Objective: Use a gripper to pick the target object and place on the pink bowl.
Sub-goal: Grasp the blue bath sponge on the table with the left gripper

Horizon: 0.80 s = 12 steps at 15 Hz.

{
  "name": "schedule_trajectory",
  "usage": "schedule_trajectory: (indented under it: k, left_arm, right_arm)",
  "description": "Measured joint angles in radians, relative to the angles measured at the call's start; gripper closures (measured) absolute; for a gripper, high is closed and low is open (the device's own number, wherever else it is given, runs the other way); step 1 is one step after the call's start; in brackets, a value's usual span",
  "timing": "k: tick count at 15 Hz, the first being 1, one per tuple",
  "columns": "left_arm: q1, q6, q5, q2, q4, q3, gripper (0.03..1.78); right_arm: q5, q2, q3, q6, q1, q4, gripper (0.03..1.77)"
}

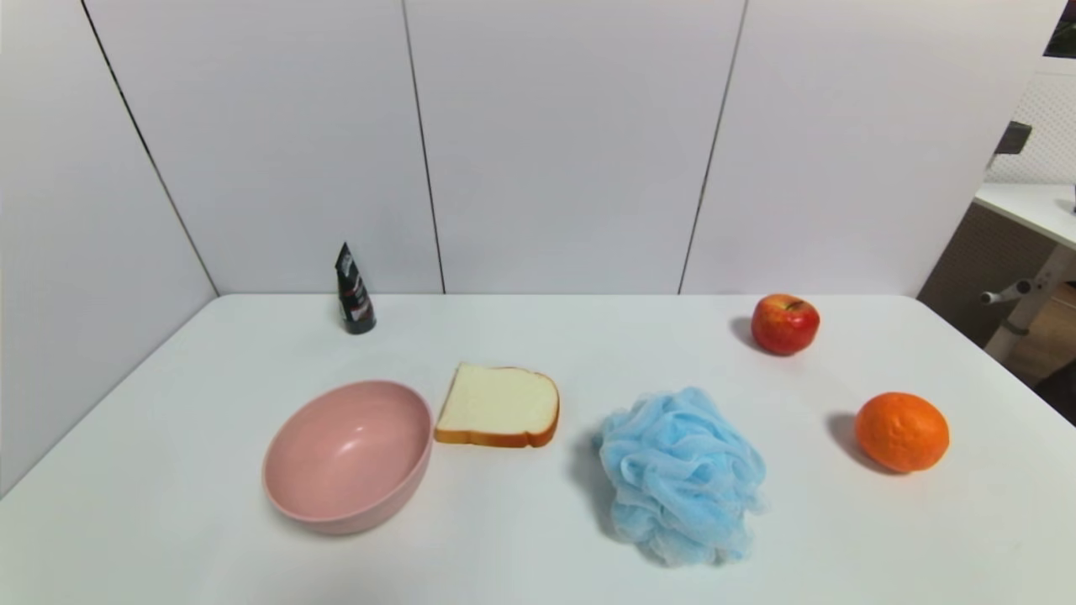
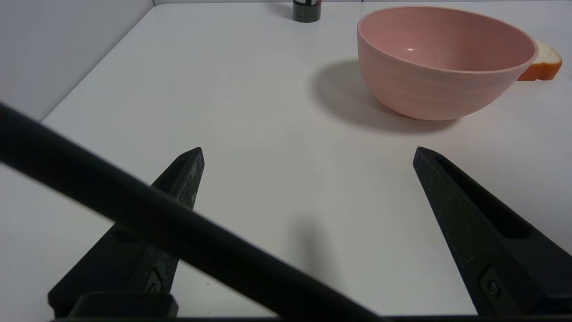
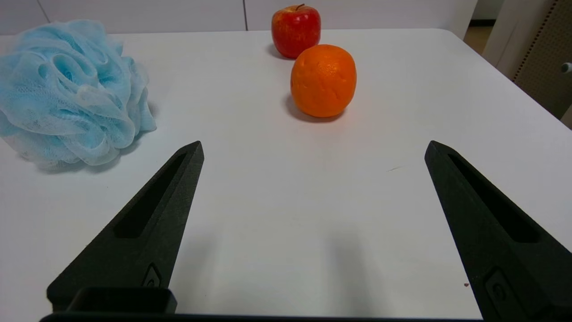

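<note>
Bread slice (image 1: 498, 407) lies between pink bowl (image 1: 347, 455) and blue puff (image 1: 679, 475); orange (image 1: 901, 431), apple (image 1: 784, 323) beyond; left gripper (image 2: 308, 154) and right gripper (image 3: 313, 150) both spread, empty.

1. The round matte pink bowl (image 1: 347, 454) is a dusty pink all over.
2. The fluffy mesh bath puff (image 1: 679, 476) is light blue.
3. The bread slice (image 1: 498, 406) is cream with a golden-brown crust.
4. The round orange (image 1: 901, 432) is bright orange; the apple (image 1: 784, 323) is red.
5. The pointed fingers (image 3: 147, 223) are black.
</note>
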<state>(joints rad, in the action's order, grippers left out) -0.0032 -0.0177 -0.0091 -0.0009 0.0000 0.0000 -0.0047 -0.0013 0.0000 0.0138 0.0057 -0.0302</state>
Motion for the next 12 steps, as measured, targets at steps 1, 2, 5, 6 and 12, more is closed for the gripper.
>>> schedule_trajectory:
  k: [1,2,5,6,12]
  left_arm:
    - [0.000,0.000,-0.001,0.000,0.000,0.000,0.12]
    - [0.000,0.000,-0.001,0.000,0.000,0.000,0.12]
    - [0.000,0.000,-0.001,0.000,0.000,0.000,0.12]
    - [0.000,0.000,0.000,0.000,0.000,0.000,0.12]
    - [0.000,0.012,-0.001,0.000,0.000,0.000,0.12]
  right_arm:
    - [-0.001,0.000,0.000,0.000,0.000,0.000,0.09]
    - [0.000,0.000,0.000,0.000,0.000,0.000,0.09]
    - [0.000,0.000,0.000,0.000,0.000,0.000,0.09]
    - [0.000,0.000,0.000,0.000,0.000,0.000,0.09]
    - [-0.001,0.000,0.000,0.000,0.000,0.000,0.09]
